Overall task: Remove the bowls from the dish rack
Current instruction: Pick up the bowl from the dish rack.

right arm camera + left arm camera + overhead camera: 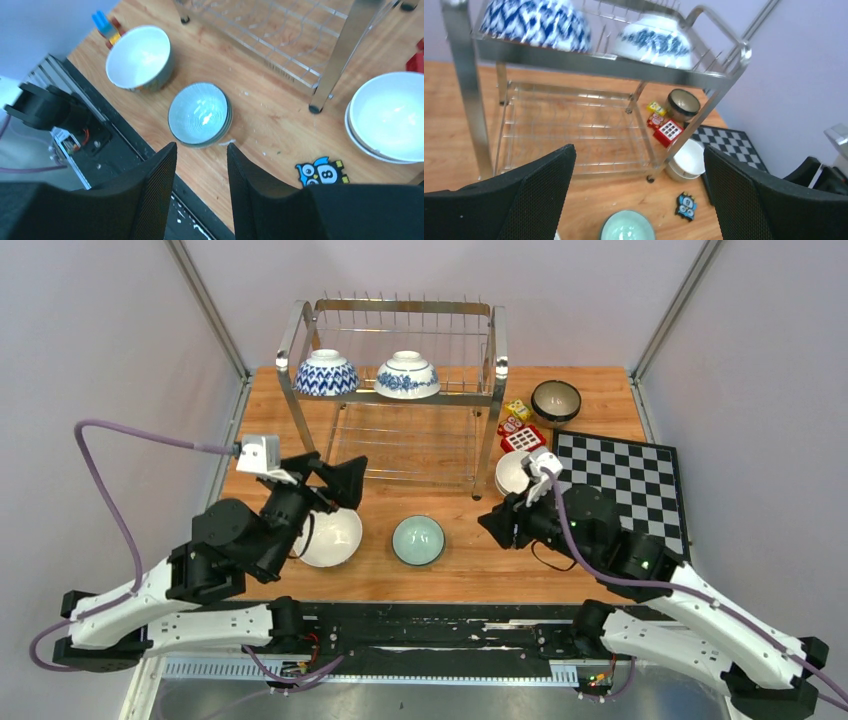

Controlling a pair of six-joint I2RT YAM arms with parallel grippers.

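The dish rack (395, 390) stands at the back of the table. Two blue-and-white bowls (326, 373) (407, 375) sit upside down on its top tier, also in the left wrist view as bowls (536, 22) (654, 40); the lower tier (574, 125) holds nothing. On the table are a celadon bowl (418, 540), a white bowl (328, 537), stacked white bowls (513, 472) and a dark brown bowl (556, 400). My left gripper (340, 485) hangs wide open in front of the rack, holding nothing. My right gripper (201, 150) is open and holds nothing, just right of the celadon bowl (200, 114).
A chessboard (625, 480) lies at the right. Small toy blocks (520, 425) sit beside the rack's right leg. An owl-shaped piece (320, 172) lies on the wood near the stacked white bowls (392, 117). The table's near edge (150, 150) runs under the right gripper.
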